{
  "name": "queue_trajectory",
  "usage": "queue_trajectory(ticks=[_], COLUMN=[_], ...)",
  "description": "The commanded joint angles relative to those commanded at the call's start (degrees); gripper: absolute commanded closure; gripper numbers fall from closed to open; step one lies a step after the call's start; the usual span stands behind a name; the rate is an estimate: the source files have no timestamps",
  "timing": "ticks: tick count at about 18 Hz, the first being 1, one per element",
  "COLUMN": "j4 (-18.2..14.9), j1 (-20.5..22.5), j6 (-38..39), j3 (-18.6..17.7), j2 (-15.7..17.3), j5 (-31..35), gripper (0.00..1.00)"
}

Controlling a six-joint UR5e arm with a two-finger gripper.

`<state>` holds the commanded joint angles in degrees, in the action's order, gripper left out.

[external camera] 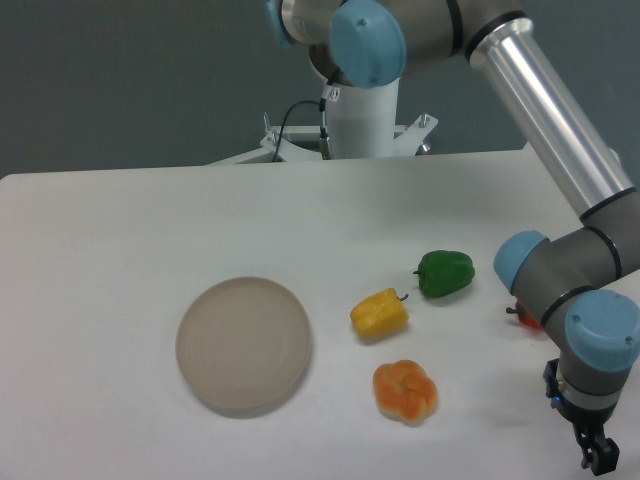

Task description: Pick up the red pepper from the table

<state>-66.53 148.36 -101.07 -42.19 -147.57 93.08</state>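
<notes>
The red pepper [523, 319] shows only as a small red sliver with a dark stem on the white table [120, 230] at the right, mostly hidden behind the arm's grey wrist. The gripper [599, 458] hangs at the bottom right corner, nearer the camera than the pepper and apart from it. Its dark body and fingers show down to the frame's edge, but their gap cannot be made out. Nothing is seen held in it.
A green pepper [445, 272] lies left of the red one. A yellow pepper [379, 313] and an orange lobed pepper [405, 391] lie mid-table. A round beige plate [244, 343] sits left of them. The arm's base [360, 120] stands at the far edge.
</notes>
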Motion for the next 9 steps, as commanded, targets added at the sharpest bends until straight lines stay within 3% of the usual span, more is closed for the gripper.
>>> queue_trajectory(ticks=[7,9], j4=[-1.9,-2.5], j1=[0.0,0.0], j6=[-0.6,-2.0], j3=[-1.5,-3.4], j2=[1.4,2.8], j5=[-0.4,-0.4], gripper=[0.0,0.0])
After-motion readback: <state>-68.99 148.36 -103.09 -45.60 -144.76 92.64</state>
